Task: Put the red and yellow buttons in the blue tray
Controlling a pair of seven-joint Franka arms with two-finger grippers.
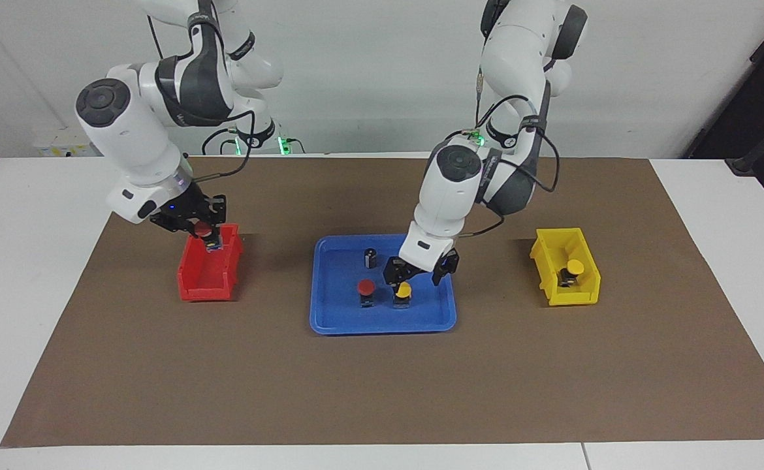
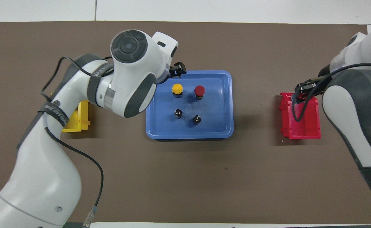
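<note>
A held red button (image 1: 204,229) is being pinched by the right jaws above the red bin (image 1: 209,284), at the right arm's end of the desk (image 1: 23,215). The left jaws are being kept spread over the blue tray (image 1: 336,320), well above a yellow button (image 1: 403,288) that is standing in it. Neither jaw is touching the cap. Seen from overhead, that button is sitting at eleven o'clock from the tray's middle, a standing red button (image 1: 365,288) at one o'clock, and two dark cylinders (image 2: 178,113) at seven and five. A last yellow button (image 1: 574,267) is being left in the yellow bin (image 1: 581,297).

Several risks are being judged. The yellow cap could be caught by a descending jaw and the button tipped. The held red button could be slipped from its round cap during carrying. The tray is being crowded, so a standing piece could be knocked over, and the two arms could be brought together above it.

The desk is being covered by a brown mat (image 1: 382,391), flat and matte, and a plain white wall (image 1: 369,78) is being shown at twelve o'clock in the facing view
</note>
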